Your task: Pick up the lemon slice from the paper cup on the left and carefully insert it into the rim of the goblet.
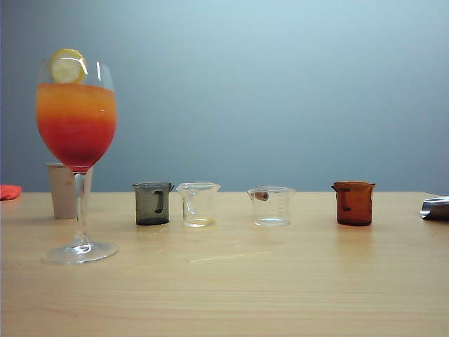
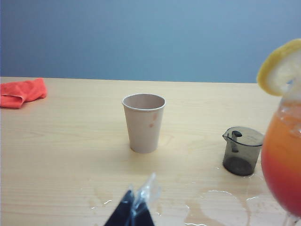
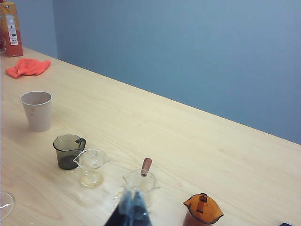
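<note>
The lemon slice (image 1: 68, 67) sits wedged on the rim of the goblet (image 1: 76, 126), which holds orange-to-red liquid at the left of the table. In the left wrist view the lemon slice (image 2: 280, 68) tops the goblet (image 2: 284, 165) at the side. The paper cup (image 1: 62, 191) stands behind the goblet's stem. My left gripper (image 2: 136, 207) is shut with nothing in it. It hovers short of the paper cup (image 2: 144, 122) and is out of the exterior view. Over the clear beakers, my right gripper (image 3: 133, 207) is shut and holds nothing.
A row of small beakers stands mid-table: smoky grey (image 1: 152, 203), clear (image 1: 198, 204), clear with a brown handle (image 1: 271, 206), amber (image 1: 353, 203). A red cloth (image 2: 21, 92) lies far left, a carton (image 3: 10, 28) beyond it. Wet patches (image 2: 221, 202) spread near the goblet. A silvery object (image 1: 435, 208) shows at the right edge.
</note>
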